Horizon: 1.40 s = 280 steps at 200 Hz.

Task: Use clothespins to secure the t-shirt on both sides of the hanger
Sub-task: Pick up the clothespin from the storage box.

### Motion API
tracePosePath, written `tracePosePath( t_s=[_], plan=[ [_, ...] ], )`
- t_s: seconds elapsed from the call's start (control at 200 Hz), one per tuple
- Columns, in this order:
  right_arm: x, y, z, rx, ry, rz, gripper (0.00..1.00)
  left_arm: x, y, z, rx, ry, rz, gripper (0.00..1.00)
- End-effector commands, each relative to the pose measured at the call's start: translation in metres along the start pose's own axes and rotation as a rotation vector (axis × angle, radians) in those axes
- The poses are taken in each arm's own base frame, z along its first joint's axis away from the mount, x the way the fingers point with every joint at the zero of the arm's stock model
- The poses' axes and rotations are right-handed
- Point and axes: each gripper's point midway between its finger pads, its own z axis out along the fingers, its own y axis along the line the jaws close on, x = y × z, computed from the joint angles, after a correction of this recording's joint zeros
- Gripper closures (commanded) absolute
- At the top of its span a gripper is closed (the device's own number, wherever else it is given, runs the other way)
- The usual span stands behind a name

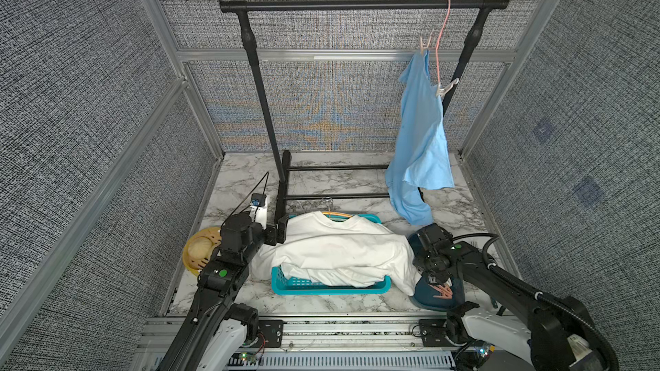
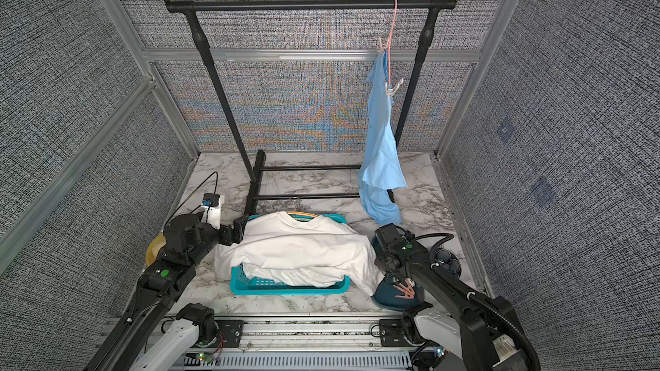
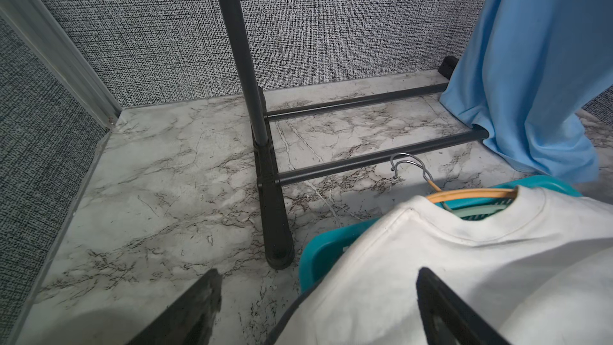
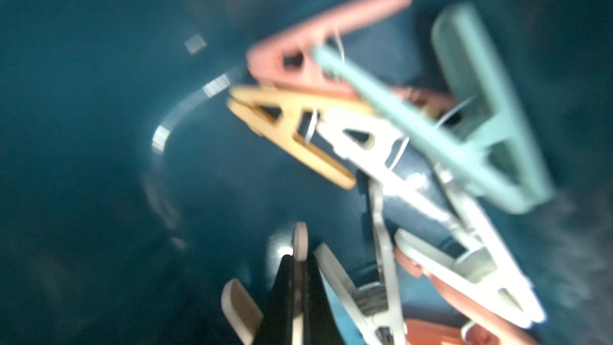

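**Step in hand: fetching a peg.** The right pincer (image 4: pixel 299 258) stands inside the dark teal round plastic bowl (image 1: pixel 432 303) at the near right of the marble-patterned worktop (image 1: pixel 321 303). Its black jaws are together on one leg of a pale beige plastic clothespin (image 4: pixel 301 237). The wrist view is blurred, so we judge this grip from the pale strip showing between the jaws. The other pastel plastic clothespins (image 4: pixel 374 160) (salmon, tan, white, mint) lie heaped in the same bowl, just beside the pincer.

**Position of the garment.** The white fabric t-shirt (image 1: pixel 339 248) lies on its orange hanger with a metal hook (image 3: pixel 471 194). It is draped over the turquoise slotted plastic basket (image 1: pixel 321 289) at mid worktop. The left pincer (image 3: pixel 318 306) stands at the shirt's shoulder with its jaws wide apart, holding nothing.

**Next move, as we judge it.**
1. Lift the peg clear without dragging its neighbours.
2. Carry it to one shoulder of the white shirt.
3. Squeeze both legs so the mouth opens over cloth and hanger together. With only one leg held, we expect this to need a regrasp or help from the left pincer.

**Markings.** We find no readable brand, label or writing in any view.
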Motion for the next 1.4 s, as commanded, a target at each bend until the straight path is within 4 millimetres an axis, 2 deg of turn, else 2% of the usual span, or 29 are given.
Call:
tracePosePath(
  t_s=[0.0,0.25,0.335,0.535,0.64,0.686,0.791,0.876,1.036,1.146,1.176,1.231,1.321,1.396],
  plan=[
    [-0.026,-0.004,-0.016,0.031,-0.124,-0.04,1.0,-0.01,0.006,-0.004,-0.035,-0.028,0.019,0.09],
    [-0.073,-0.022,-0.066,0.118,-0.364,-0.068,1.0,-0.032,0.016,-0.023,-0.103,-0.121,0.048,0.11],
    [-0.081,-0.015,-0.083,0.056,-0.406,-0.075,1.0,-0.046,0.008,-0.034,-0.058,-0.176,0.026,0.12],
    [-0.072,0.038,-0.119,-0.346,-0.39,-0.079,1.0,-0.066,-0.048,-0.052,0.271,-0.3,0.034,0.14],
    [-0.06,0.057,-0.131,-0.518,-0.338,-0.001,1.0,-0.061,-0.085,-0.055,0.51,-0.283,0.036,0.24],
    [-0.056,0.065,-0.136,-0.575,-0.327,0.009,1.0,-0.06,-0.095,-0.055,0.576,-0.259,0.02,0.28],
    [-0.054,0.08,-0.156,-0.67,-0.344,0.025,1.0,-0.061,-0.095,-0.045,0.577,-0.219,-0.071,0.32],
    [-0.049,0.098,-0.172,-0.76,-0.358,0.002,1.0,-0.06,-0.105,-0.045,0.624,-0.242,-0.086,0.32],
    [-0.035,0.132,-0.194,-0.871,-0.394,-0.058,1.0,-0.049,-0.141,-0.047,0.734,-0.226,-0.042,0.32],
    [-0.025,0.154,-0.21,-0.937,-0.427,-0.105,1.0,-0.041,-0.157,-0.042,0.75,-0.199,-0.024,0.32],
    [-0.024,0.158,-0.216,-0.953,-0.441,-0.107,1.0,-0.041,-0.161,-0.042,0.758,-0.202,-0.019,0.32],
    [-0.018,0.171,-0.214,-0.944,-0.444,-0.144,1.0,-0.042,-0.171,-0.045,0.801,-0.226,-0.006,0.32],
    [-0.013,0.19,-0.229,-0.981,-0.457,-0.173,1.0,-0.044,-0.193,-0.054,0.905,-0.258,0.019,0.32],
    [-0.011,0.203,-0.24,-1.015,-0.478,-0.159,1.0,-0.044,-0.205,-0.054,0.93,-0.252,0.03,0.32]
  ],
)
